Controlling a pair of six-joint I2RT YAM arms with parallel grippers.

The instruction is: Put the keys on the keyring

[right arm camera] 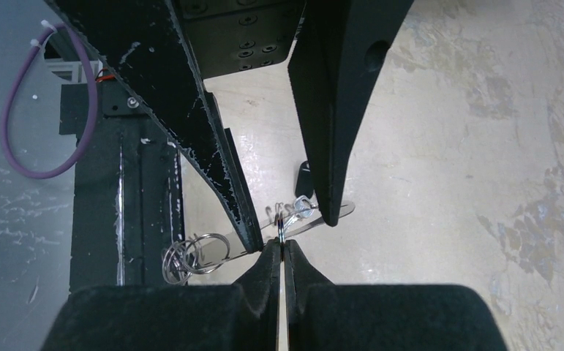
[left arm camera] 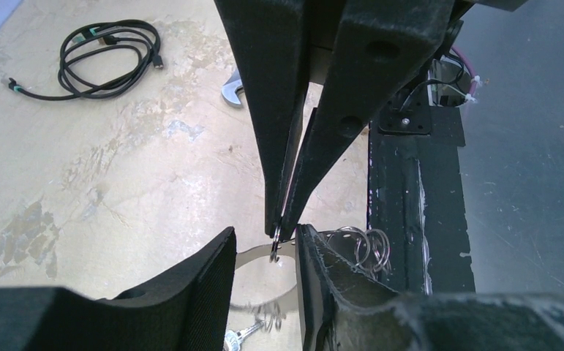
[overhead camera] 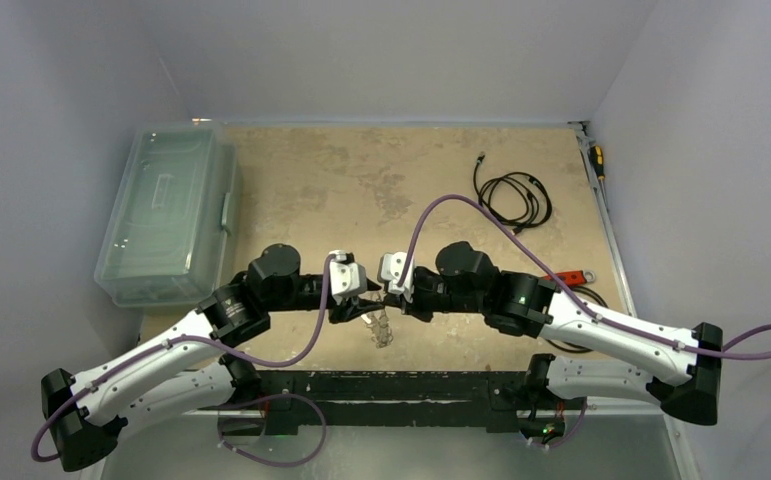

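The wide silvery-white metal keyring (left arm camera: 258, 256), a flat crescent band, lies between the two black fingers of the left gripper (left arm camera: 265, 245), which stand apart on each side of it; if they press on the band I cannot tell. The right gripper (right arm camera: 282, 252) has its fingers together, and they pinch a thin wire ring (right arm camera: 282, 228) that sits just at the band. Both grippers meet above the middle of the beige table (overhead camera: 361, 170), near its front edge, and there the keyring (overhead camera: 381, 330) reaches from the fingertips toward the arm bases, so its long axis runs about front to back. In the right wrist view the band (right arm camera: 308, 221) goes across from one left finger to the other and is a little tilted, and one end passes beyond the finger. Both wrist views show a small silver key (left arm camera: 238, 338) under the band. A bunch of small split rings (left arm camera: 370, 248) is beside the black base plate (left arm camera: 410, 219). Farther away are a coiled black cable (left arm camera: 110, 58) and a silver wrench head (left arm camera: 233, 91). The top view alone shows a clear plastic box (overhead camera: 166, 215) at the left.
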